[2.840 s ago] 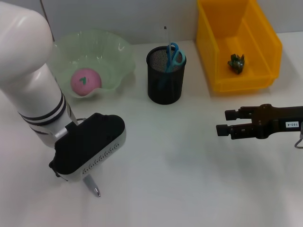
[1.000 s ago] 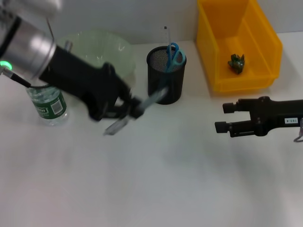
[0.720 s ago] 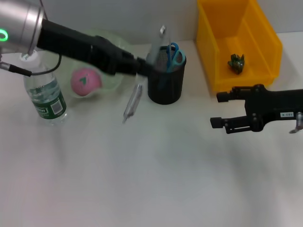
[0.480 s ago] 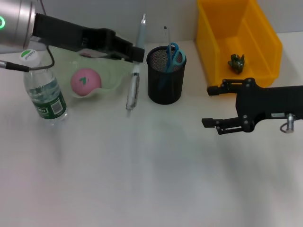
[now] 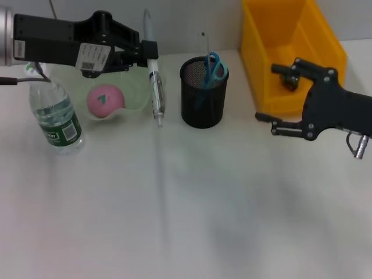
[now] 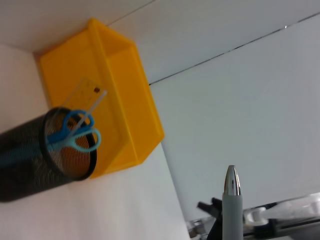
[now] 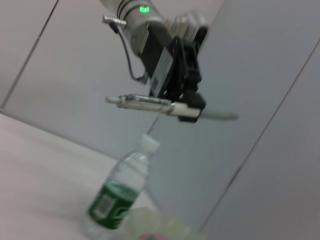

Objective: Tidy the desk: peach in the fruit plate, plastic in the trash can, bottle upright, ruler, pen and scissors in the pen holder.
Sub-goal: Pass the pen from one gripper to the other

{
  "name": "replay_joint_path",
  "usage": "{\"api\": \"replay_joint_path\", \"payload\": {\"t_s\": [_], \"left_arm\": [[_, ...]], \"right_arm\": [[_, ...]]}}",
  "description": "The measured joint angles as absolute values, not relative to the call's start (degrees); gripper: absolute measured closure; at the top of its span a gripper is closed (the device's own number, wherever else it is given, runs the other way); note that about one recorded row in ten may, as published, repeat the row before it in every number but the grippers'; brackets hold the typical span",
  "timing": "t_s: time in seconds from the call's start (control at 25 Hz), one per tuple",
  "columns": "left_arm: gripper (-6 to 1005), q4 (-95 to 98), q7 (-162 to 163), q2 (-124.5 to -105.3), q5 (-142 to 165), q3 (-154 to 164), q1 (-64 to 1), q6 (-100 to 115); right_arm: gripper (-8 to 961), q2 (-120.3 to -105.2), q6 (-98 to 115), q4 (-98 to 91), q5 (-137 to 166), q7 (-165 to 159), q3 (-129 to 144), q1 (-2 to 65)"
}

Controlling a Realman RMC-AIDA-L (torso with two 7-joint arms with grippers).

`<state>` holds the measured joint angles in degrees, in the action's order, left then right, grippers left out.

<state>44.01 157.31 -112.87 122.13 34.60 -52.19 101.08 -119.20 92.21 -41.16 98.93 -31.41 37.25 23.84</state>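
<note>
My left gripper (image 5: 147,51) is shut on the silver pen (image 5: 156,96), which is held nearly level above the desk (image 5: 174,221), just left of the black mesh pen holder (image 5: 202,93). The blue scissors (image 5: 215,67) and the clear ruler (image 5: 204,45) stand in the holder. The pink peach (image 5: 106,100) lies in the pale green fruit plate (image 5: 136,96). At the left the bottle (image 5: 56,113) stands upright. A dark bit of plastic (image 5: 289,82) lies in the yellow trash can (image 5: 290,35), partly behind my open right gripper (image 5: 274,94). The left wrist view shows the pen (image 6: 232,205), holder (image 6: 35,165) and trash can (image 6: 120,105).
The trash can stands at the back right, close to the right gripper. The fruit plate and bottle fill the back left. The right wrist view shows the left gripper (image 7: 182,102) with the pen (image 7: 145,102) above the bottle (image 7: 120,195).
The left gripper picked the pen up from the front of the desk, carried it back beside the pen holder and now holds it nearly level. The right gripper rose and turned toward the trash can.
</note>
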Motion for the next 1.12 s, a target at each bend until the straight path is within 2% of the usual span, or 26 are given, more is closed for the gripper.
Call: {"api": "replay_joint_path", "payload": {"t_s": [0.36,1.12], "left_arm": [[849,42.2,162.7,-112.43,120.9,35.1,-53.0,101.7],[841,36.9,163.4,-112.82,118.7,35.3,-54.0,102.0]], "right_arm": [[144,-118.3,97.0,-32.8,89.2,-7.3,38.2,24.4],[147,-118.76,104.1,-22.3,89.0,20.9,39.6,28.9]]}}
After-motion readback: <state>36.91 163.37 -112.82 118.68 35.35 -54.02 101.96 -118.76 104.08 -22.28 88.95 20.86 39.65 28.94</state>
